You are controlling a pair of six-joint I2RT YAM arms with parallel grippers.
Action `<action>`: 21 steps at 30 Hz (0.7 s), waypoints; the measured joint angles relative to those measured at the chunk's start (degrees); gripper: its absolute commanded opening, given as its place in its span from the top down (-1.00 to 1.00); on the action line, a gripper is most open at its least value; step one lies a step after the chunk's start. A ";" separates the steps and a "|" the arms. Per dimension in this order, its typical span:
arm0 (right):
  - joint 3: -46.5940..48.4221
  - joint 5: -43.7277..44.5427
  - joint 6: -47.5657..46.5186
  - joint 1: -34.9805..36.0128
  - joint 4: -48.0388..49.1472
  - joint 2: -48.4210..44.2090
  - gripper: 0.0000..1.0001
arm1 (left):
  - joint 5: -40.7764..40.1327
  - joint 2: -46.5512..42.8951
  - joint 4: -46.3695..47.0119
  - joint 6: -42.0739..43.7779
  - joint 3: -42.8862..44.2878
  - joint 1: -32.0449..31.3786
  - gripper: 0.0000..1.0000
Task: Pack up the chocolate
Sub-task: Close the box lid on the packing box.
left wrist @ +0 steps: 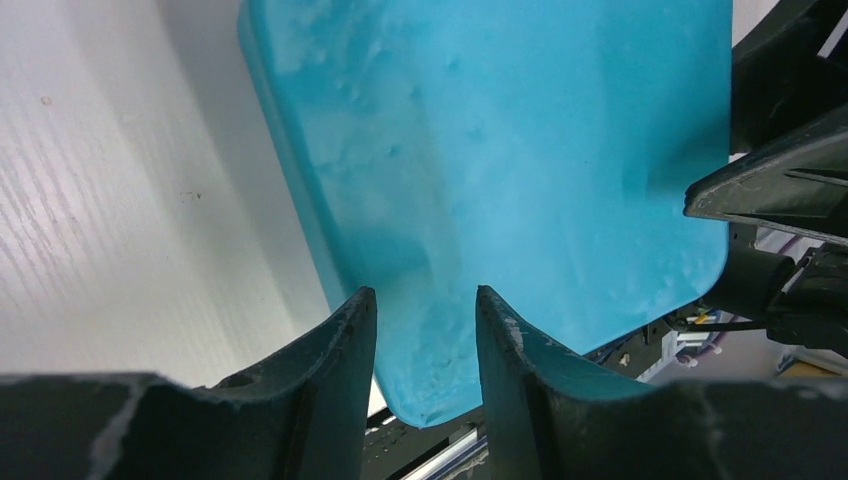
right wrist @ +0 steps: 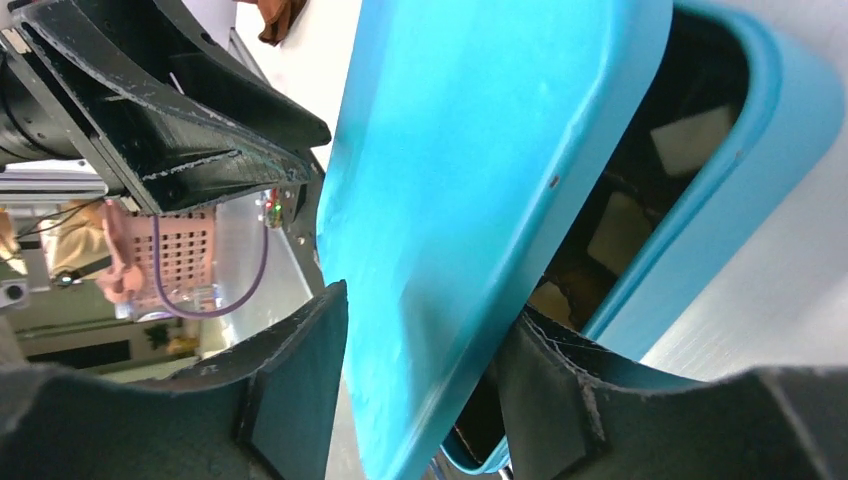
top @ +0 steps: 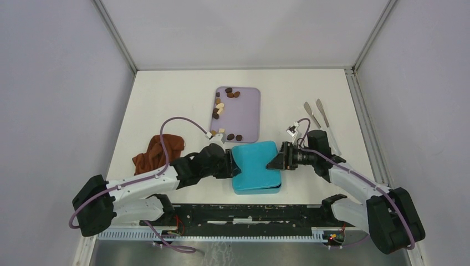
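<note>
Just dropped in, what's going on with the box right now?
Both arms are at the teal box. The left gripper and right gripper straddle opposite edges of its lid, which sits tilted above the box; the right jaws are around its edge. Inside lie cream chocolate pieces, and more chocolate is on the purple tray.

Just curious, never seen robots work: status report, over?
Left gripper and right gripper straddle the teal rounded box lid, grip unclear. Lid ajar. Small brown and cream chocolates lie on lilac tray. Nothing blocking.
</note>
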 measured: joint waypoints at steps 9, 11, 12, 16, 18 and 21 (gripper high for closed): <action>4.07 4.68 -9.77 -0.35 -9.29 -1.88 -0.29 | -2.89 1.79 -2.23 0.57 2.27 -0.61 0.05; 4.37 5.03 -11.52 -0.42 -10.95 -2.21 -0.29 | -3.02 1.97 -2.45 0.79 2.58 -0.61 0.04; 4.81 5.40 -12.72 -0.42 -11.85 -2.45 -0.28 | -3.15 2.19 -2.47 1.11 2.75 -0.61 0.04; 6.88 7.13 -18.05 -0.59 -15.93 -3.34 -0.29 | -3.23 2.93 -2.49 1.77 3.19 -0.61 0.04; 8.31 8.39 -21.18 -0.92 -17.77 -3.87 -0.29 | -3.23 3.30 -2.49 2.10 3.45 -0.61 0.04; 10.67 9.90 -26.60 -1.49 -20.28 -5.09 -0.29 | -3.23 3.58 -2.49 2.62 3.72 -0.61 0.03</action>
